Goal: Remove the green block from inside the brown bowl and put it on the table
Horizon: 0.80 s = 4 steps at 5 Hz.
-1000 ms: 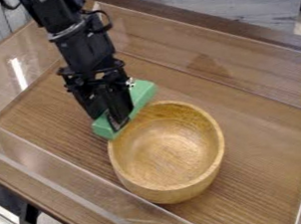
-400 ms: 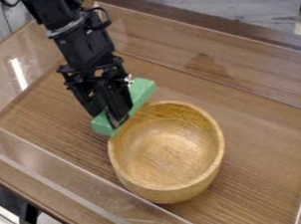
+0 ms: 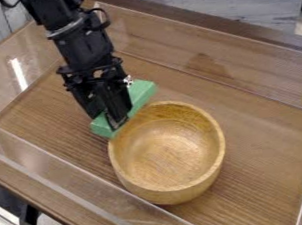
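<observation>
Camera view: green block [image 3: 137,97] lies on the table [image 3: 232,87] just outside the brown bowl [image 3: 169,151], its long axis slanting away from the rim; gripper [image 3: 112,115] is clamped on it from above.

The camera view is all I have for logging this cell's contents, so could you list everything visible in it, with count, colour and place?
green block: one, bright green, on the table just outside the bowl's upper-left rim, under the gripper
brown bowl: one, light brown wood, centre-right of the table, nothing visible inside
table: one, brown wood grain with darker streaks, fills most of the view
acrylic walls: clear, standing along the table's edges
marbled surface: grey-white, behind the far wall
robot arm: one, black, reaching down from the upper left
gripper: one, black, shut on the green block, pointing steeply down
</observation>
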{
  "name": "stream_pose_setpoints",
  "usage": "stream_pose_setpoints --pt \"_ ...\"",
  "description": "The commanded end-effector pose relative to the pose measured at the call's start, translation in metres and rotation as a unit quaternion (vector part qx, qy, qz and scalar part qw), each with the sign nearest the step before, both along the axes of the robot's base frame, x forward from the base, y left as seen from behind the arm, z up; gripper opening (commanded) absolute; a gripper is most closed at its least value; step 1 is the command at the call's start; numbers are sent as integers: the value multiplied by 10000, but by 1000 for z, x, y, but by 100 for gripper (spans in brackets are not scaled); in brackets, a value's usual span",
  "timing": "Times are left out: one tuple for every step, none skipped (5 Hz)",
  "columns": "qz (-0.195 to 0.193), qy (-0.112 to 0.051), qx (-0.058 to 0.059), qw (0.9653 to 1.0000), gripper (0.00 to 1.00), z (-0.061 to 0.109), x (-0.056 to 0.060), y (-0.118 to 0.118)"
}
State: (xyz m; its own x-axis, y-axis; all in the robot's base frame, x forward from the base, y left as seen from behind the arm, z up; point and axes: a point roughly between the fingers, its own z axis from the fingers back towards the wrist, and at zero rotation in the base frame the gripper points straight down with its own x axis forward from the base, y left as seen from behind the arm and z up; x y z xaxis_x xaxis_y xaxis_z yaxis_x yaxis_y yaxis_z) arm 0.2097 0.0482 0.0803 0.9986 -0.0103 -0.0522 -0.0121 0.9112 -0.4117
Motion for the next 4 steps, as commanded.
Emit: stream_pose_setpoints --pt "39 -246 93 9996 0 11 11 8" --pt "26 -230 72 9997 0 11 11 8" --pt "13 -213 51 9998 0 11 11 8" --pt "-3 -194 30 9998 0 12 11 9"
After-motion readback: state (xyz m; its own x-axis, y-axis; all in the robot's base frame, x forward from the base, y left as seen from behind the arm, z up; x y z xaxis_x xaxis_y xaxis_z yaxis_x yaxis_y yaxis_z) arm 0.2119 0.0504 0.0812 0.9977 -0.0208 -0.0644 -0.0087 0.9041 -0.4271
